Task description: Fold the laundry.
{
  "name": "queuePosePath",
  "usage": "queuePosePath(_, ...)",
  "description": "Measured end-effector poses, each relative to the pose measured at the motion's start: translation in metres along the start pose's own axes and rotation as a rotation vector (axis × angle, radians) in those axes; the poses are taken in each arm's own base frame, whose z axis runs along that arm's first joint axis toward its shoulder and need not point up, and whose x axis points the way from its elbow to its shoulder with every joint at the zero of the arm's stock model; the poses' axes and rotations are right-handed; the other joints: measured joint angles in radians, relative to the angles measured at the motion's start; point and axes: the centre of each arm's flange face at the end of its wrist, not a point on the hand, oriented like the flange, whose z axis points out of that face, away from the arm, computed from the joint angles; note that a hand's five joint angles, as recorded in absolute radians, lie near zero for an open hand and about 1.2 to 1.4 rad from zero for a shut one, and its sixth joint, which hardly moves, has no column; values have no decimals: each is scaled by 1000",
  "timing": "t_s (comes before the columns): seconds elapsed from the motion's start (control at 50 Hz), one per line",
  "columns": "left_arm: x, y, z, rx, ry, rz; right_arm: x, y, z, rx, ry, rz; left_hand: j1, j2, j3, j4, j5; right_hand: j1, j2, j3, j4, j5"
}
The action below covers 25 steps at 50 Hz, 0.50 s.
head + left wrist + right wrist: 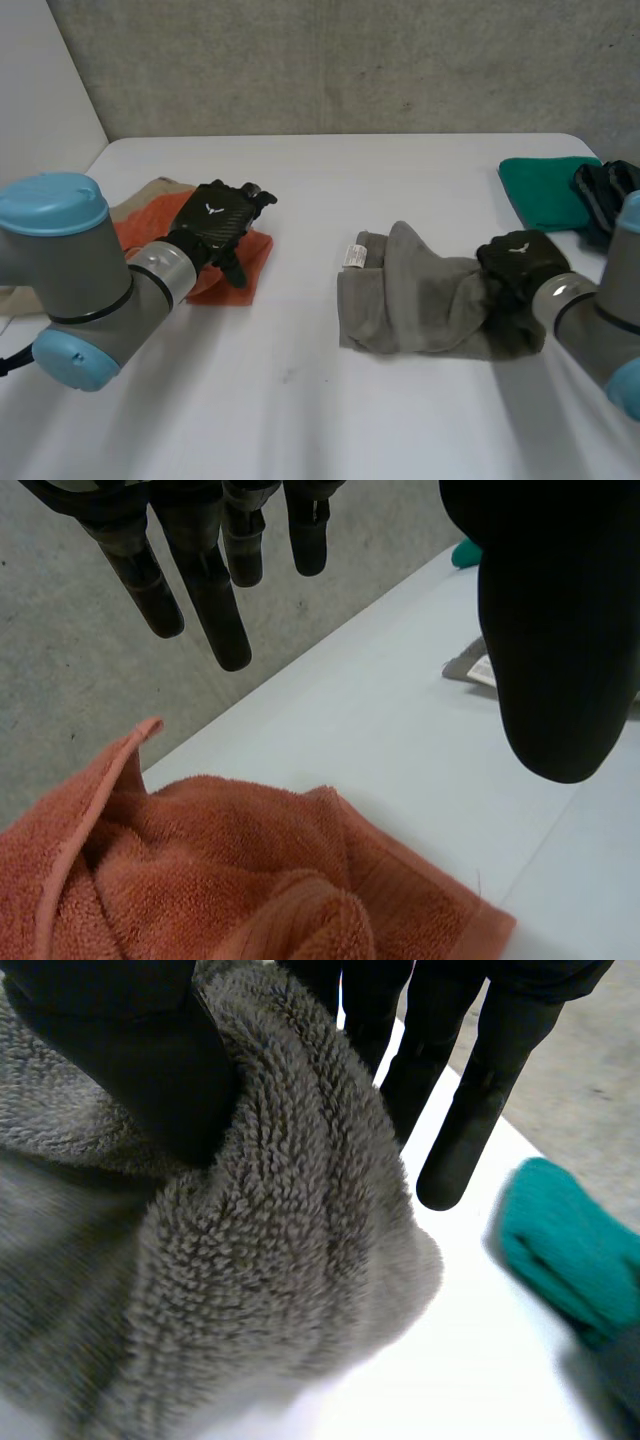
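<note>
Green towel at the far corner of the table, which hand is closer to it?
Right. The right hand pinches the grey towel at its edge, near the green towel; the left hand hangs open over the orange towel, across the table.

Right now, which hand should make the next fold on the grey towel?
Right: the right hand pinches a fold of the grey towel, while the left hand hangs open over the orange towel, away from it.

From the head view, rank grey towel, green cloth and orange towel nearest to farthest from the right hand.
1. Grey towel, pinched in the right hand.
2. Green cloth, just behind it.
3. Orange towel, under the left hand.
</note>
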Motion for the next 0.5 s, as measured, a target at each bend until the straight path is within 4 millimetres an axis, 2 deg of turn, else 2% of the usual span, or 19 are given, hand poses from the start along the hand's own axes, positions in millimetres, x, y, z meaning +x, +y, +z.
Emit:
queuePosePath(0.1, 4, -8, -9, 22, 8, -12, 25, 2, -4, 4, 61, -47, 0, 0, 0, 0, 0, 0, 0, 0, 0, 0)
queuePosePath(0.28, 13, -19, -19, 61, 25, -2, 31, 2, -7, 6, 51, -94, 0, 0, 0, 0, 0, -10, -15, -17, -17, -12)
queuePosePath(0.3, 14, -20, -20, 63, 27, -1, 31, 1, -7, 8, 51, -101, 0, 0, 0, 0, 0, -82, -142, -149, -135, -104)
queuePosePath(0.34, 16, -21, -22, 68, 29, 1, 30, 0, -7, 10, 50, -120, 0, 0, 0, 0, 0, -384, -461, -457, -462, -432)
queuePosePath(0.36, 16, -22, -23, 69, 30, 1, 29, -1, -7, 11, 51, -129, 0, 0, 0, 0, 0, -484, -561, -535, -541, -513)
queuePosePath(0.4, 17, -23, -25, 73, 32, 3, 26, -4, -8, 5, 50, -179, 0, 0, 0, 0, 0, -818, -899, -899, -908, -864)
queuePosePath(0.5, 17, -26, -29, 79, 30, 2, 20, -1, -12, -35, 55, -249, 0, 0, 0, 0, 0, -865, -960, -979, -982, -919)
